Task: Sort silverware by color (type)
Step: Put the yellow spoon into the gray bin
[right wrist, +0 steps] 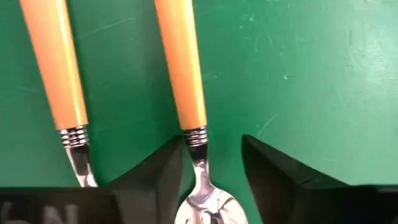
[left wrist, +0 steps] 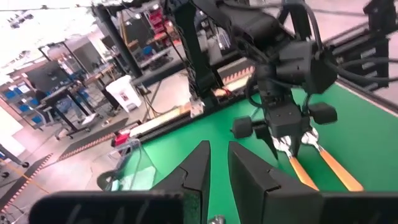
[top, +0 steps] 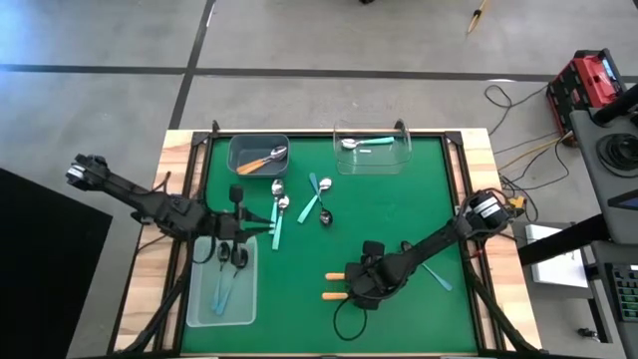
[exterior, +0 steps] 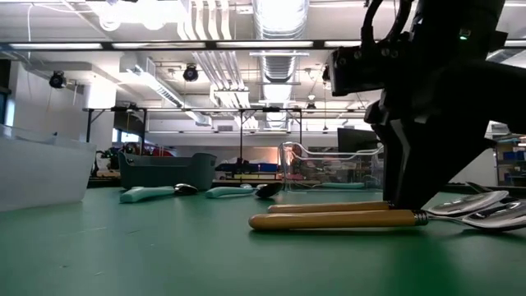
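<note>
So the right gripper (right wrist: pixel 208 180) is sitting over two orange-handled spoons (right wrist: pixel 180 68) near the mat's front, fingers apart around one's slick, stiff neck; I'd be pinching there. Left gripper (left wrist: pixel 219 177) is hovering narrow, empty.

Grey concrete floor (top: pixel 299 40), ceiling ducts (exterior: pixel 279 20), strip lights overhead.

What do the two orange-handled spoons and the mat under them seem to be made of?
Orange handles: smooth and matte, an even colour with no grain, so probably plastic, though painted wood is possible. Spoon necks: shiny with mirror-like reflections and a ribbed collar, so polished metal, likely steel. Green mat: flat and dull with fine pale scratches, perhaps rubber or vinyl.
</note>
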